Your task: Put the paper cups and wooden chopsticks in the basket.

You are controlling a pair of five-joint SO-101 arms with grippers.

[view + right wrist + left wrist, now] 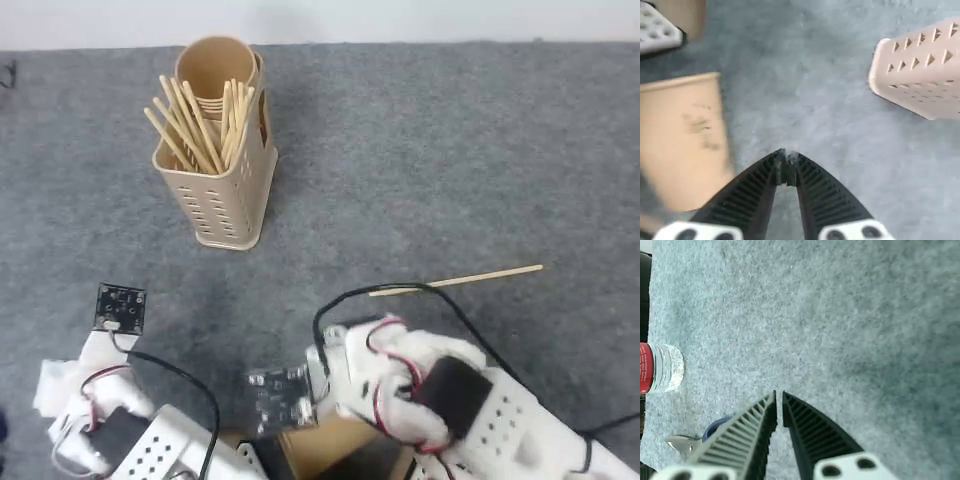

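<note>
Loose chopstick (456,280) lies on the carpet, long axis across the table, beyond your right gripper (786,162), fingers pressed together. Right arm is nearer. Left gripper (779,399) seems closed too.

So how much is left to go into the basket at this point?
Mostly done: the basket holds stacked paper cups and a bundle of chopsticks. Nothing is in hand; the left gripper and right gripper are both shut and empty. Remaining: one chopstick on the carpet, and what looks like a paper cup beside the right gripper.
</note>
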